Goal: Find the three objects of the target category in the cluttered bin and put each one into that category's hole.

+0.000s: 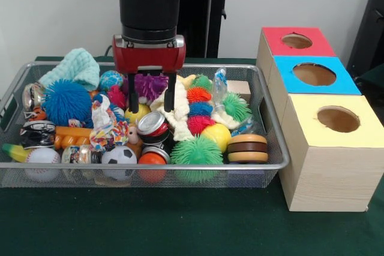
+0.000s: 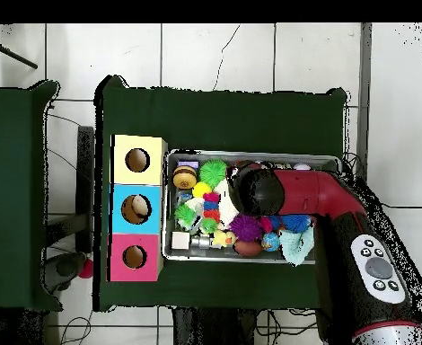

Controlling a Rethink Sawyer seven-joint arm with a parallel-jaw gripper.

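- As you look across the table (image 1: 180,232) from the front view, nearest you is its dark green cloth, bare in front of a wire mesh bin (image 1: 273,166) and a row of three wooden boxes.
- At the bin's near edge, from the picture's left, lie a baseball (image 1: 42,163), a small soccer ball (image 1: 119,156), an orange ball (image 1: 152,173), a green spiky ball (image 1: 197,151) and a brown and tan ringed toy (image 1: 247,147).
- Just behind those you find a crushed can (image 1: 151,125), a yellow ball (image 1: 217,135), an orange ridged toy (image 1: 73,136) and a knotted rope toy (image 1: 105,125).
- Further back sit a large blue spiky ball (image 1: 66,102), red, blue and orange spiky balls stacked in the middle, a purple spiky toy (image 1: 150,85) and a mint green knitted cloth (image 1: 75,68) in the far left corner.
- The claw (image 1: 151,110) hangs low over the middle of the bin, its two dark fingers (image 1: 133,95) spread moderately apart and pointing down, with nothing between them. One finger stands beside the rope toy, the other against a cream soft toy (image 1: 174,115).
- To the picture's right of the bin, the boxes run front to back: the yellow-topped box (image 1: 327,142) nearest, the blue-topped box (image 1: 288,67) in the middle, the red-topped box (image 1: 273,37) farthest. Each has one round hole in its top.
- In the overhead view the red arm (image 2: 322,193) covers much of the bin, and something pale shows inside the blue box's hole (image 2: 139,208).
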